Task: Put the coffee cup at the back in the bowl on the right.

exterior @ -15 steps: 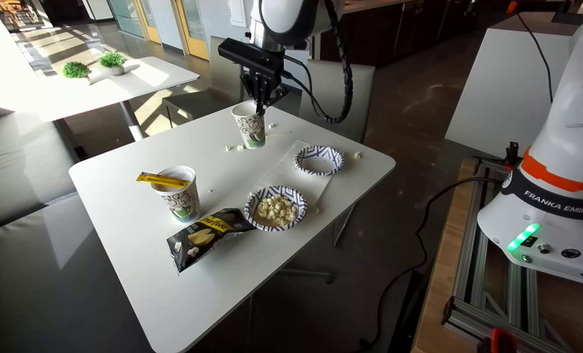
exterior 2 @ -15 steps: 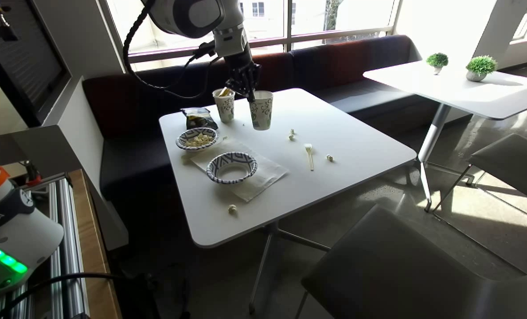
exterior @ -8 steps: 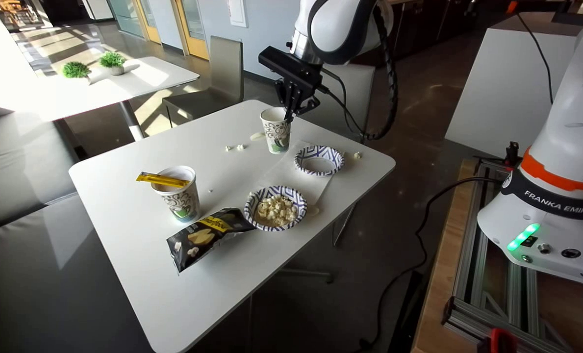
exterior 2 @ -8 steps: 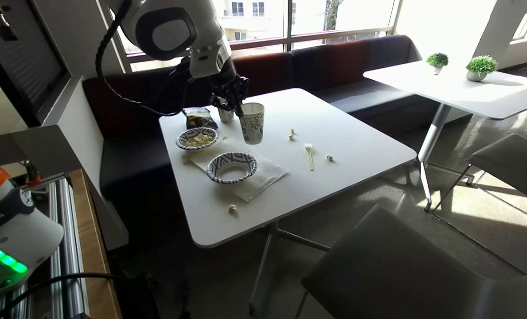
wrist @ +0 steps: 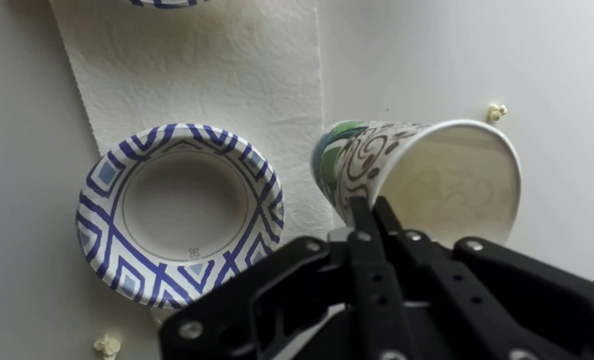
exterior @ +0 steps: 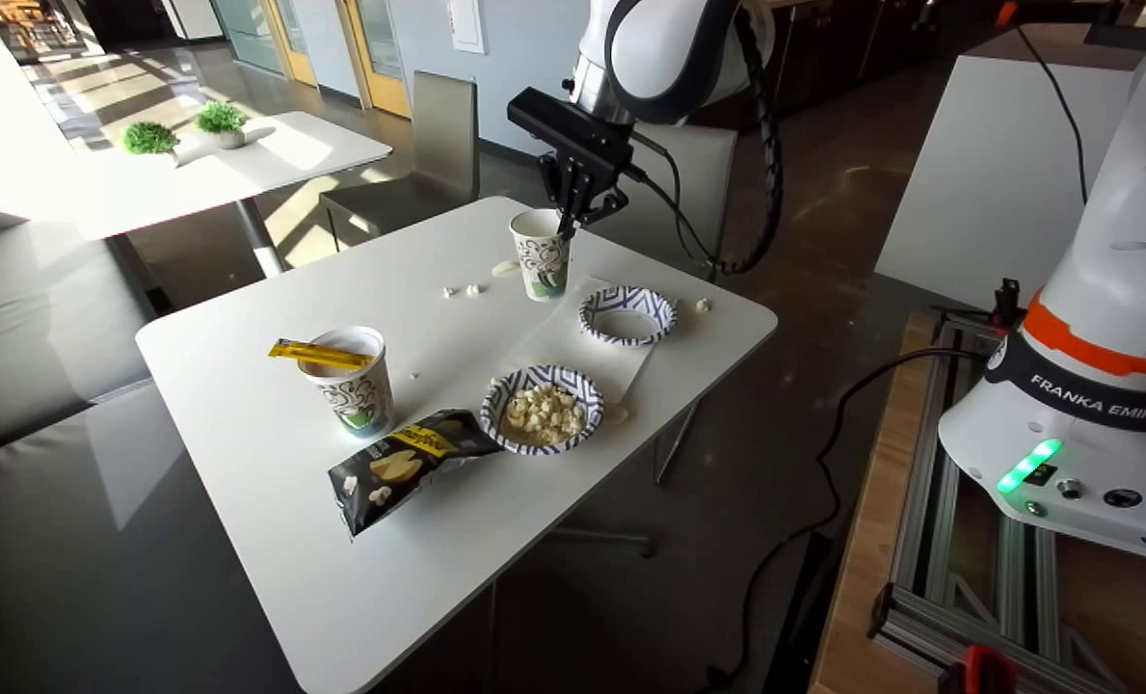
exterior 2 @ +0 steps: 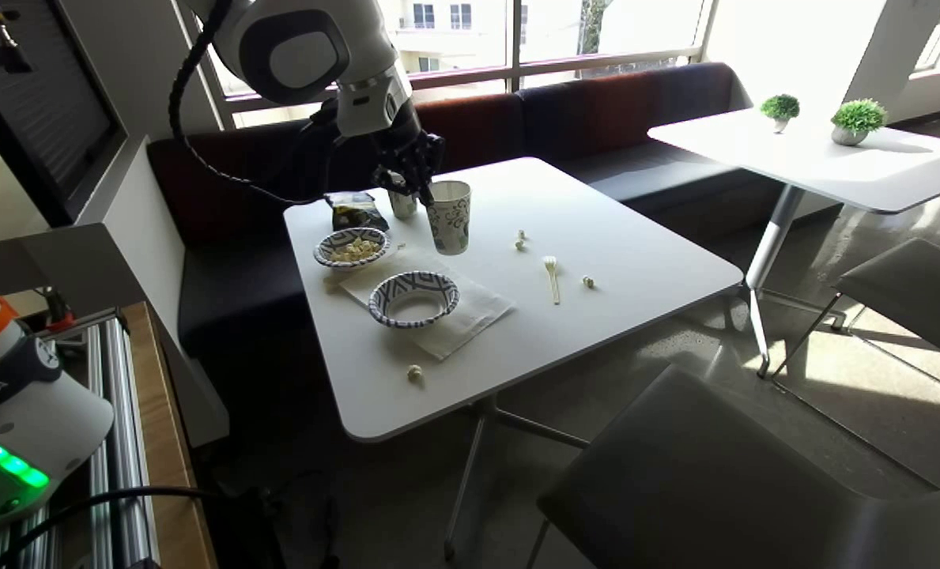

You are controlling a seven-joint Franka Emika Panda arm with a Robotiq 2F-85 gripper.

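Gripper (wrist: 370,204) pinches the coffee cup (wrist: 426,172) by its rim beside the bowl (wrist: 184,207), so grasping looks done, with carrying across and lowering in still left.

Wht coffee cup (wrist: 416,170) is printed w/ brn swirls & grn-blue patches; wht bowl (wrist: 184,215) is patterned w/ blue geom. lines; bag (exterior: 409,465) is coloured blk w/ yel band.
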